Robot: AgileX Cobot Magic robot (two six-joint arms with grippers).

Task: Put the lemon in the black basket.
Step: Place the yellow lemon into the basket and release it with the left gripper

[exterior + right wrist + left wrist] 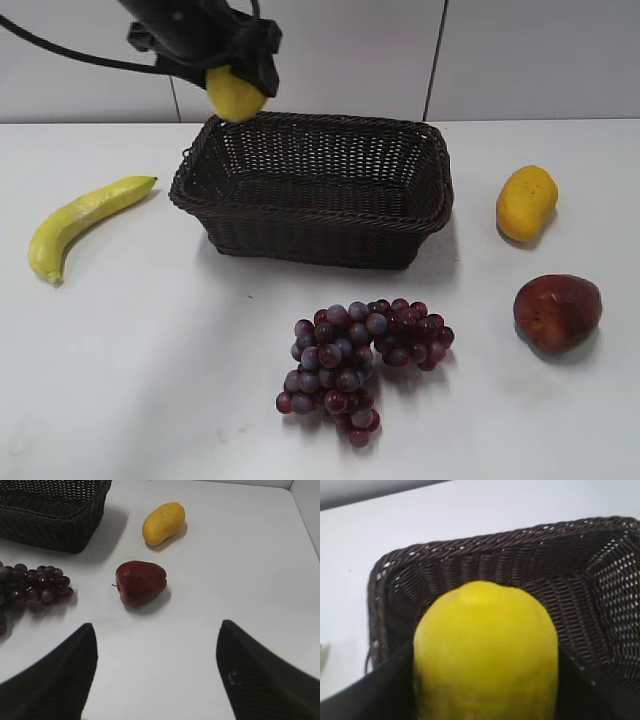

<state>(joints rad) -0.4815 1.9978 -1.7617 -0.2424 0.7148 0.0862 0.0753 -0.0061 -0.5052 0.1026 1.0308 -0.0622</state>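
My left gripper [238,70] is shut on the lemon [235,95], a pale yellow rounded fruit. It holds it in the air just above the back left rim of the black basket [300,215]. In the left wrist view the lemon [485,655] fills the space between the fingers, with the basket's [560,565] woven inside below it. My right gripper [156,650] is open and empty above bare table; it is out of the exterior view. The basket's corner [50,515] shows at its top left.
A banana [80,220] lies left of the basket. An orange-yellow oblong fruit [527,202] lies to its right, with a dark red fruit [557,311] in front of that. A bunch of purple grapes [355,360] lies in front of the basket.
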